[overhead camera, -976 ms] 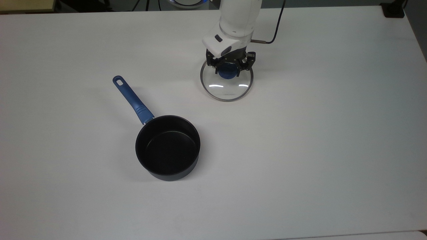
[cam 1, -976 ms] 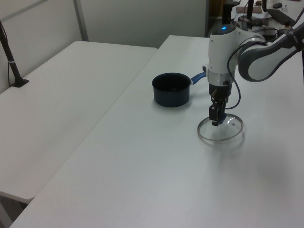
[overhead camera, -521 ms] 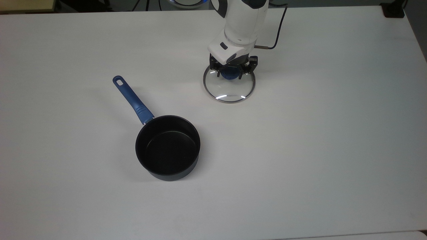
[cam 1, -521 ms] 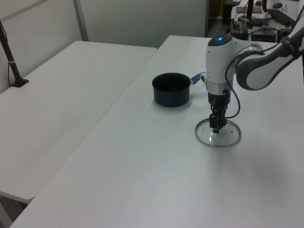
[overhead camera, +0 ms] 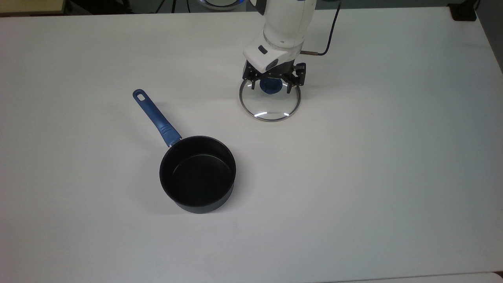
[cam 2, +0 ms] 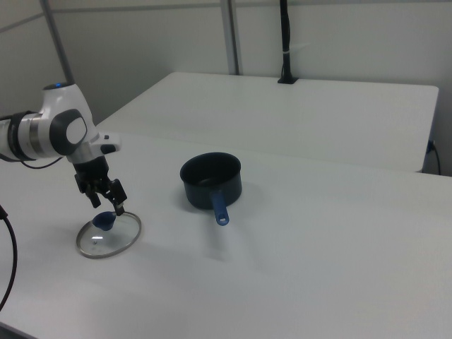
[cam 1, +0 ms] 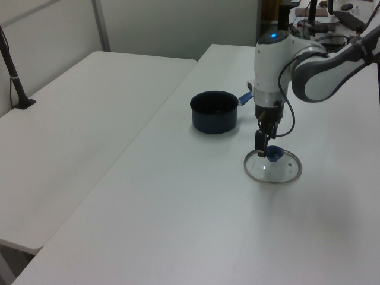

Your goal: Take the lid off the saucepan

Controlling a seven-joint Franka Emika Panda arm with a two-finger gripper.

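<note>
One hand (overhead camera: 274, 83) hangs just above the lid (overhead camera: 270, 105), right over its blue knob (overhead camera: 270, 86). Its two fingers (overhead camera: 289, 85) are spread wide, one on each side of the knob, and they hold nothing. Under the hand, the lid lies flat on the white worktop (overhead camera: 373, 165).

Well away from the hand sits the pan (overhead camera: 197, 173), with no lid on it and its black inside showing. In the top view the pan is below and to the left of the hand. Its long blue handle (overhead camera: 156, 118) points up and to the top view's left.

In the right view the hand (cam 2: 106, 200) is above the knob (cam 2: 104, 222), and the pan (cam 2: 211, 180) is off to the hand's right.
</note>
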